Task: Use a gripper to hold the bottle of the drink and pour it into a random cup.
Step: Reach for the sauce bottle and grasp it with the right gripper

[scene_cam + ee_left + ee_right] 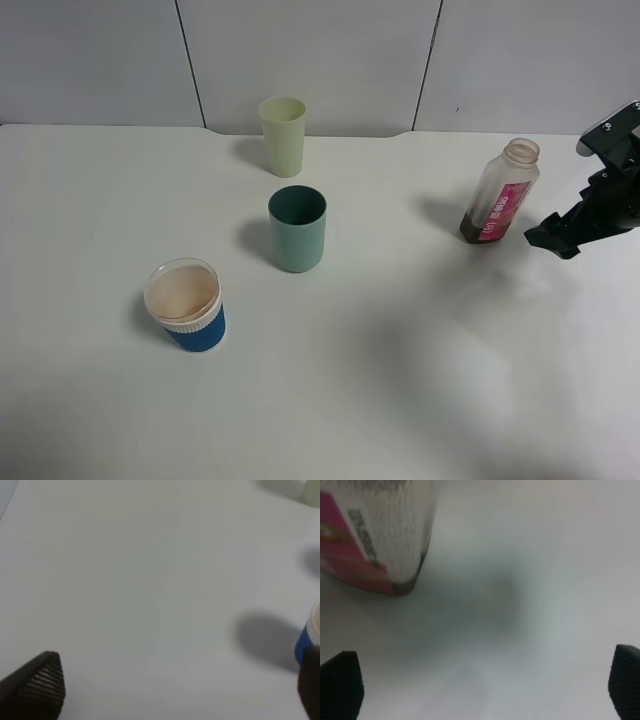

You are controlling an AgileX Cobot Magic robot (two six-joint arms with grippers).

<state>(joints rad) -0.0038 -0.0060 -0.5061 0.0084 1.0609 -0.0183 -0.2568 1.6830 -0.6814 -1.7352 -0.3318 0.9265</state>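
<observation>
standing uncapped, clear bottle of the drink [500, 192], magenta label, dark liquid

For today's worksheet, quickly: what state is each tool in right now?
Black left tool: open, holding nothing.
Black right tool: open, empty, near the clear plastic pink-labelled bottle.

The capless clear bottle [500, 192], pink-labelled and holding little dark liquid, is stood upright on the counter [400, 380]. The right pincer [553, 238] is spread wide just beside it, untouching.
</observation>
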